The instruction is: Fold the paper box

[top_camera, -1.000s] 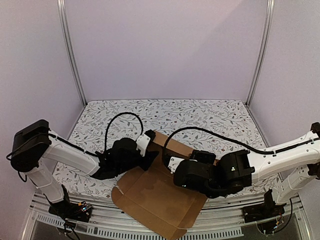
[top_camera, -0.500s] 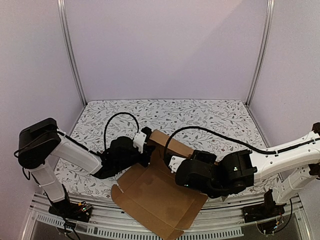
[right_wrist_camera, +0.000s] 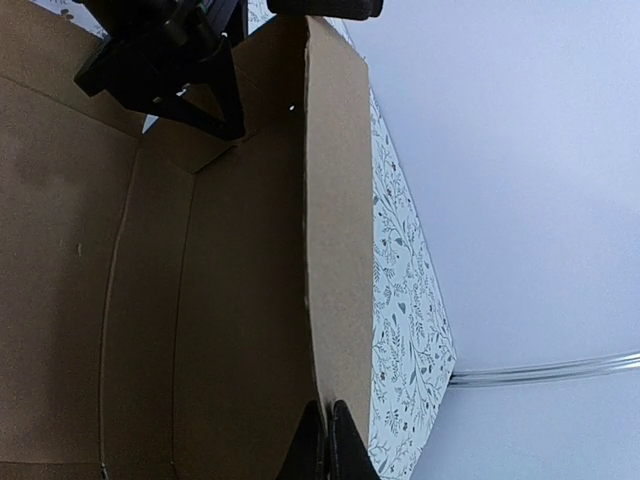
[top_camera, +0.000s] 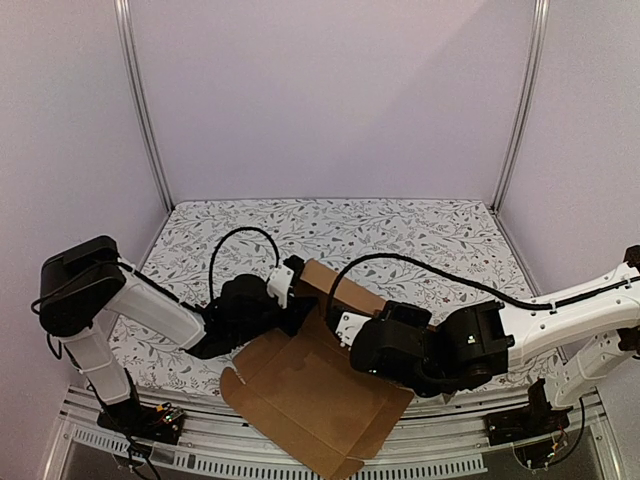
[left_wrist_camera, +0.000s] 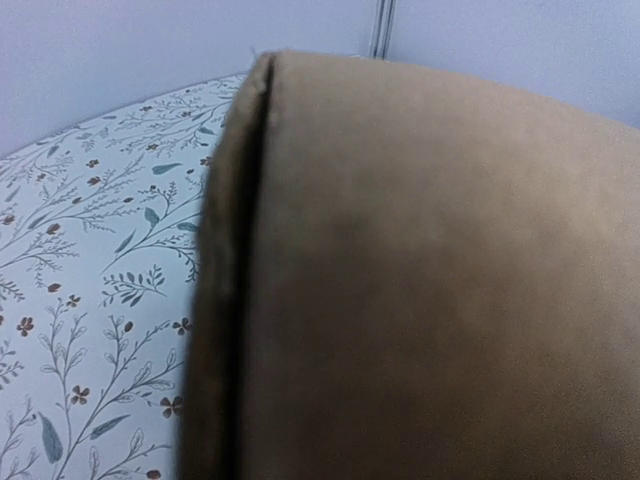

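The paper box [top_camera: 300,395] is a brown cardboard sheet lying half folded at the table's near edge, its front corner hanging over the rail. One wall [right_wrist_camera: 335,200] stands upright. My right gripper [right_wrist_camera: 328,432] is shut on the near end of that wall's edge, and in the top view the right gripper [top_camera: 347,335] sits at the box's right side. My left gripper [right_wrist_camera: 195,85] is at the wall's far end, at the left rear corner [top_camera: 292,300]. Cardboard [left_wrist_camera: 430,280] fills the left wrist view and hides the left fingers.
The floral table cover [top_camera: 400,230] stretches behind the box to the lilac back wall. Metal posts [top_camera: 140,100] stand at the rear corners. A slotted rail [top_camera: 200,445] runs along the near edge between the two arm bases.
The left arm is still at the box's rear left corner. The flat sheet has slid slightly to the left. The right arm has barely moved.
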{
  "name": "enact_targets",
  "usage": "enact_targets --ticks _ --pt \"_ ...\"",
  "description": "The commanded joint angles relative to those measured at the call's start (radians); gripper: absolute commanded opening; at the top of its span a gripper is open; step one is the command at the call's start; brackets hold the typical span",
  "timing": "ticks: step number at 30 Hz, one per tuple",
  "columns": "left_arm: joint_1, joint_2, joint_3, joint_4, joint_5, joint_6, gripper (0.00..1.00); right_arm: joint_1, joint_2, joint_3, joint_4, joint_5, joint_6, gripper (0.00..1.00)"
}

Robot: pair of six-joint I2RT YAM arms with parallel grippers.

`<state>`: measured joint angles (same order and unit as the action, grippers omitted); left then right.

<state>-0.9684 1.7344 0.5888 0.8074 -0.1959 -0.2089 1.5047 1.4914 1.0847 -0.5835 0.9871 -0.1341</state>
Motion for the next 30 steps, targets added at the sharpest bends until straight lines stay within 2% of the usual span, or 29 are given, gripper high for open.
enact_targets --ticks 1,11,13,16,20,22,23,27,30 --pt "-0.006 0.055 -0.017 -0.014 0.031 -0.03 0.32 0.017 0.013 -0.032 0.053 -0.123 0.04 0.0" --pt "-0.006 0.125 -0.015 0.044 -0.027 -0.036 0.33 0.017 0.002 -0.042 0.054 -0.13 0.063 0.0" --pt "-0.006 0.128 -0.025 0.072 -0.033 -0.034 0.31 0.017 0.0 -0.042 0.054 -0.13 0.065 0.0" --pt "-0.005 0.122 -0.06 0.158 -0.044 -0.032 0.25 0.017 -0.003 -0.042 0.055 -0.13 0.071 0.0" --pt "-0.006 0.11 -0.074 0.204 -0.045 -0.03 0.07 0.017 0.001 -0.042 0.06 -0.13 0.075 0.02" --pt "-0.006 0.101 -0.075 0.206 -0.04 -0.029 0.0 0.017 0.001 -0.04 0.063 -0.13 0.077 0.04" --pt "-0.006 0.096 -0.075 0.206 -0.037 -0.028 0.0 0.016 0.0 -0.039 0.065 -0.131 0.078 0.05" --pt "-0.006 0.064 -0.074 0.186 -0.011 -0.013 0.0 0.015 -0.01 -0.035 0.071 -0.132 0.086 0.16" --pt "-0.006 0.033 -0.067 0.148 0.007 0.003 0.0 0.011 -0.029 -0.025 0.079 -0.144 0.093 0.35"
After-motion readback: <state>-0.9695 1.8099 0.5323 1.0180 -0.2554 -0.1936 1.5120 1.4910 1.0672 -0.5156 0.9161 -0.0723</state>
